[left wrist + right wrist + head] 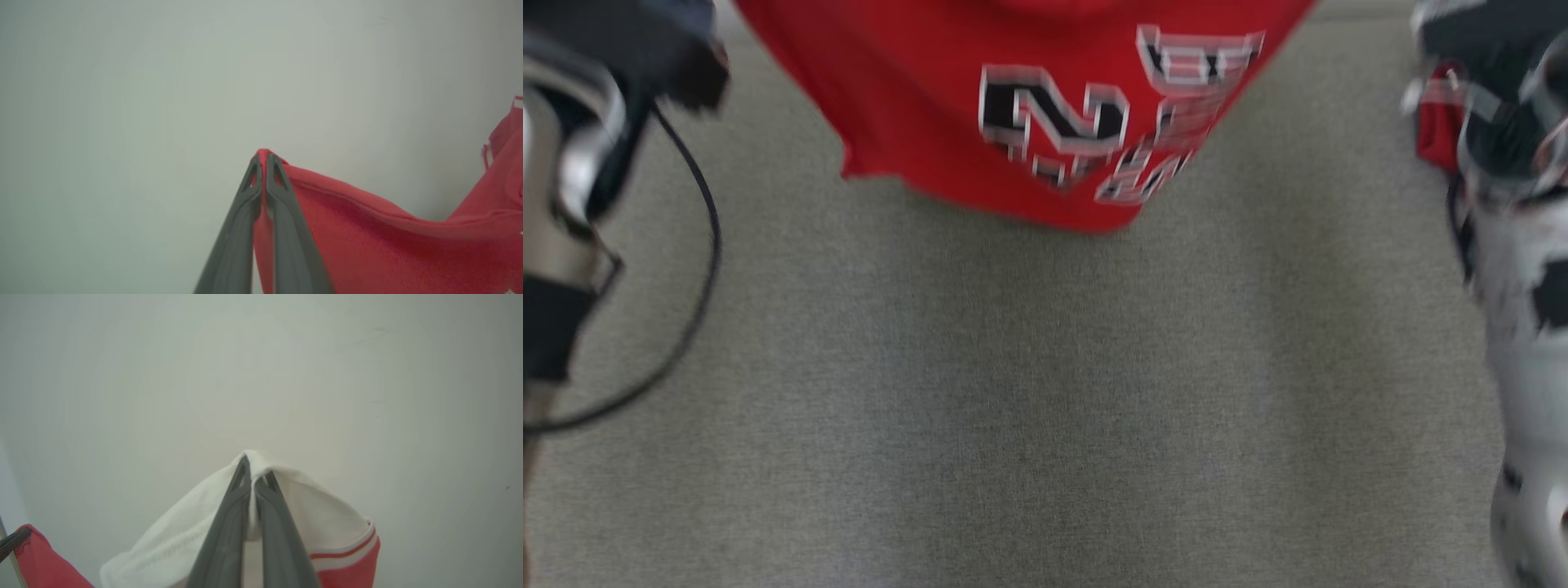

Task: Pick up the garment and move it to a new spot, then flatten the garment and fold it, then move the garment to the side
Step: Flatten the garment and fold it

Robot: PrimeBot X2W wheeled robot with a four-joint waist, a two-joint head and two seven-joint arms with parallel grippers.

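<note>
Left gripper [264,163] pinches a red edge, right gripper [254,473] pinches a white fold; the shirt [915,98] hangs between them in the air above the surface (limp and light, I judge, best held by its corners).

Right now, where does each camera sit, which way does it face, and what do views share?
Head view: head-mounted, facing down at garment and grey surface; left arm, right arm at edges.
Left wrist: along left pincer, shut on garment's red edge.
Right wrist: along right pincer, shut on its white part.
Shared: the garment.
</note>
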